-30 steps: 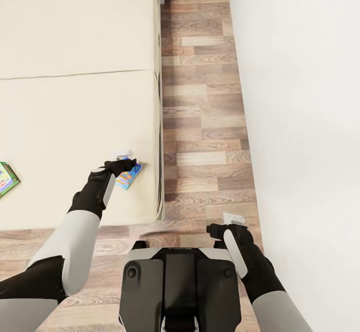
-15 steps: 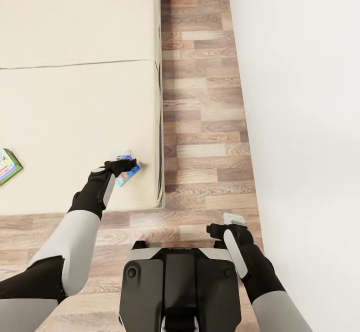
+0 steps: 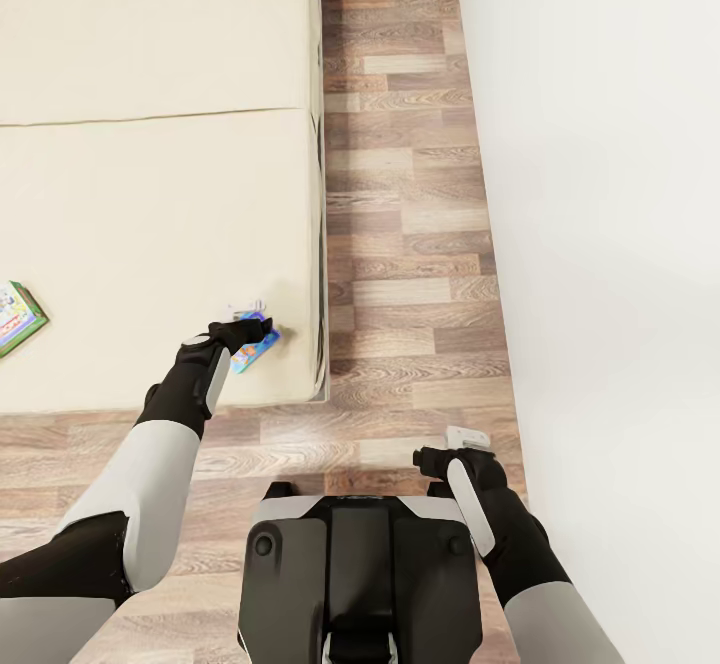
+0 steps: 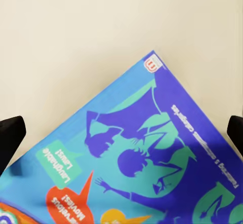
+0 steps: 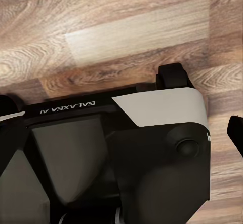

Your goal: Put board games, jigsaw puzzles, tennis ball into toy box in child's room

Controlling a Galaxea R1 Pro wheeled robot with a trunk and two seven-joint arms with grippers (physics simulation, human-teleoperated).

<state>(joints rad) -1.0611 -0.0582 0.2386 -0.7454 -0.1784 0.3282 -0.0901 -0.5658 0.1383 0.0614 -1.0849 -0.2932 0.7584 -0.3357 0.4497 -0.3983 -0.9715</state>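
1. Arms: the left arm reaches forward toward 11 o'clock over the bed (image 3: pixel 150 194), its black forearm sloping down to the left pincer (image 3: pixel 250 329) at the mattress's near right corner.
2. Left pincer: spread wide, black fingertips (image 4: pixel 10 135) apart on either side of the blue game (image 4: pixel 136 168); the game is gripped.
3. Blue game (image 3: pixel 255 349): a flat card box, glossy blue with teal silhouettes and an orange speech bubble, held in the left pincer over the mattress close to its edge.
4. Second game (image 3: pixel 15 316): a flat, green-edged box at 9 o'clock, on the mattress, cut by the frame.
5. Right arm: bent low beside the base at 5 o'clock, right pincer (image 3: pixel 450 449) over the floor (image 3: pixel 410 194); whether it is parted I cannot tell.
6. Surfaces: plain beige mattress with one seam; wood-plank floor; smooth white wall (image 3: pixel 600 194) at 3 o'clock.
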